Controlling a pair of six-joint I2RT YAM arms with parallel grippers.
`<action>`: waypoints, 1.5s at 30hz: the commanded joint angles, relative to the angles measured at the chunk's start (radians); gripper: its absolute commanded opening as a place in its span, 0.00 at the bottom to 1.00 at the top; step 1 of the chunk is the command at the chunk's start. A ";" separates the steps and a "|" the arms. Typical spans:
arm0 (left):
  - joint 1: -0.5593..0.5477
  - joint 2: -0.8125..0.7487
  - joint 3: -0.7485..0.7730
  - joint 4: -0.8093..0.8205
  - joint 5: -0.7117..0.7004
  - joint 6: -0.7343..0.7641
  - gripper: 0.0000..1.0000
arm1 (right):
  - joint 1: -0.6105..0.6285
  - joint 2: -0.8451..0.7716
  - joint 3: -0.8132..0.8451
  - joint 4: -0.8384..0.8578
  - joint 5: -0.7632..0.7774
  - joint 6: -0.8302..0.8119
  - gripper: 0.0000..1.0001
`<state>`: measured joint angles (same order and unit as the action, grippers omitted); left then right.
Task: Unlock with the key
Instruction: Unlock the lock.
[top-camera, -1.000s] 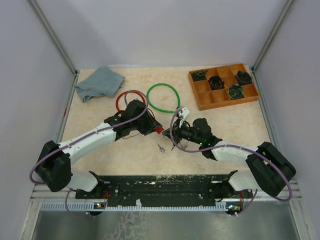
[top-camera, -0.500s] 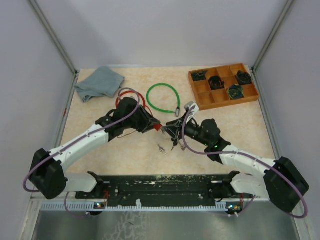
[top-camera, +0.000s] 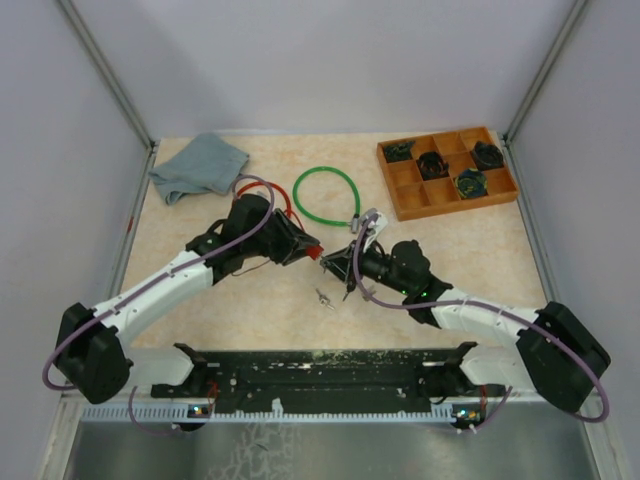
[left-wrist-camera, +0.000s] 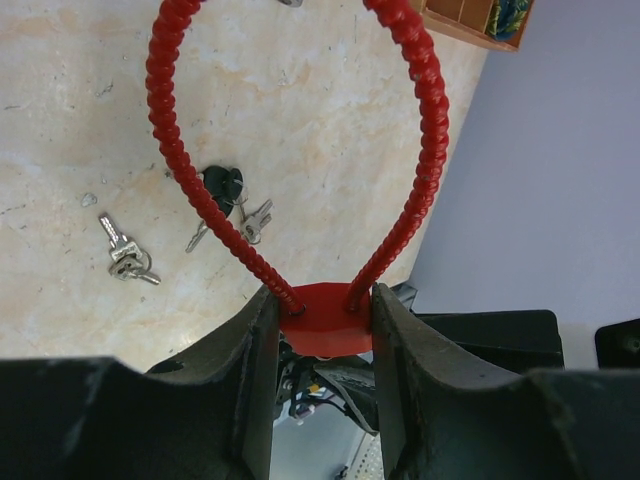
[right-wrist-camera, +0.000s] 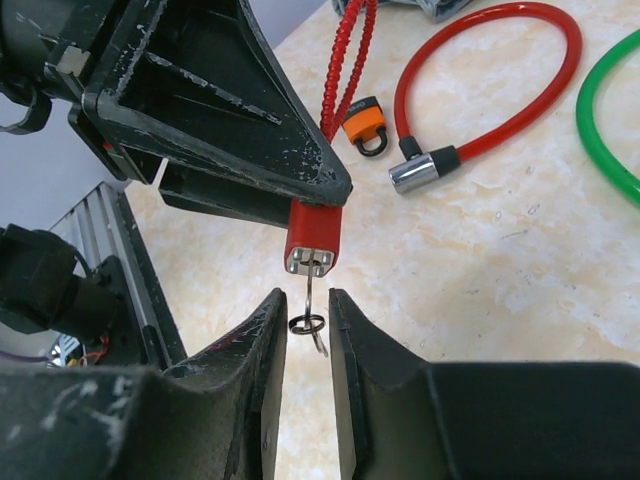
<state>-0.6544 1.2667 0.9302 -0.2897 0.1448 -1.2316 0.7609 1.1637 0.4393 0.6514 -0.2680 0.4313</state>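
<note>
The left jaws are clenched on the red lock body (left-wrist-camera: 325, 335). The key (right-wrist-camera: 309, 288) lodged in its end is flanked by the right jaws; a grip cannot be told. An orange padlock (right-wrist-camera: 364, 125) is shown in the right wrist view, loose keys (left-wrist-camera: 128, 258) in the left.

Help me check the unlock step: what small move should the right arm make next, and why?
Probably close the right gripper on the key. The key sticks out of the end of the lock, which the left gripper clamps. The right jaws stand either side of the key with gaps, so nothing grips it yet for turning.
</note>
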 joint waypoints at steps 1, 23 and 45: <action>0.007 -0.031 -0.008 0.043 0.019 -0.017 0.00 | 0.011 0.021 0.008 0.078 0.011 0.000 0.21; -0.050 -0.035 -0.032 0.069 0.134 -0.005 0.00 | -0.069 0.071 0.156 0.099 -0.186 -0.024 0.00; -0.057 -0.049 0.001 0.011 -0.023 0.035 0.00 | -0.067 -0.122 0.117 -0.145 -0.128 -0.138 0.35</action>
<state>-0.7025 1.2396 0.9020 -0.2405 0.1200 -1.2140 0.6926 1.1366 0.5678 0.4084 -0.4282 0.2909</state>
